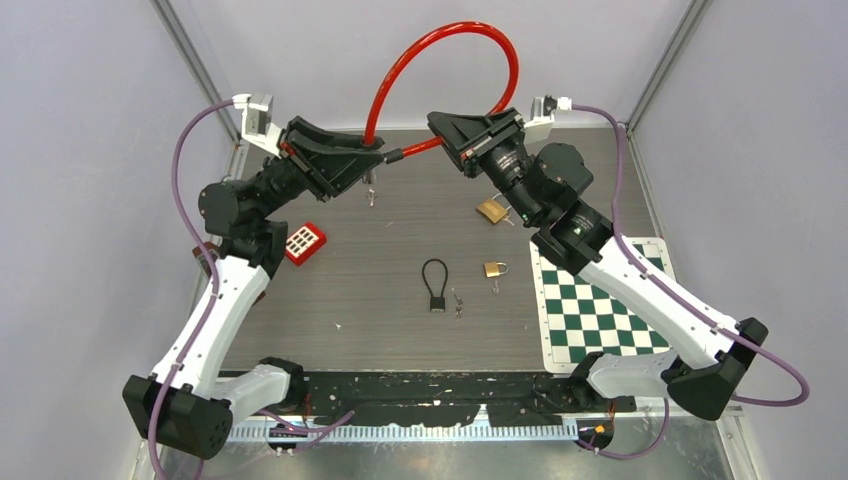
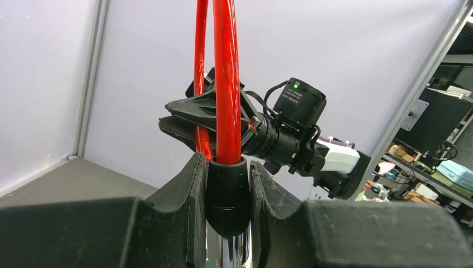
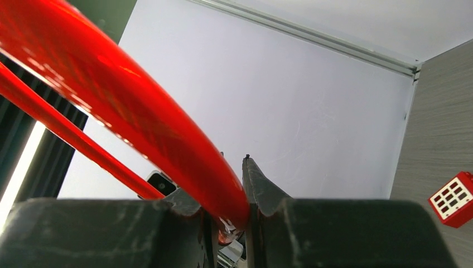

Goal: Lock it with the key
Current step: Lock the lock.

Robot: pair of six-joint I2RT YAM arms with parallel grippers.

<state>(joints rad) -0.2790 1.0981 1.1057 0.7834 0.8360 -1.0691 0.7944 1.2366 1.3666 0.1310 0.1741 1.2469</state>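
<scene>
The red cable lock (image 1: 445, 40) arches above the table's (image 1: 400, 230) far side — left tool (image 2: 227, 167) clamped on its black end, right tool (image 3: 226, 195) pinching the cable. The springy loop may twist an end loose — or out of line.

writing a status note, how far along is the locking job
Done: the red cable lock is lifted off the table. In hand: the left pincer is shut on its black end collar, and the right pincer on the red cable itself. Left, apparently: seating the other end and turning a key; neither shows as done.
</scene>
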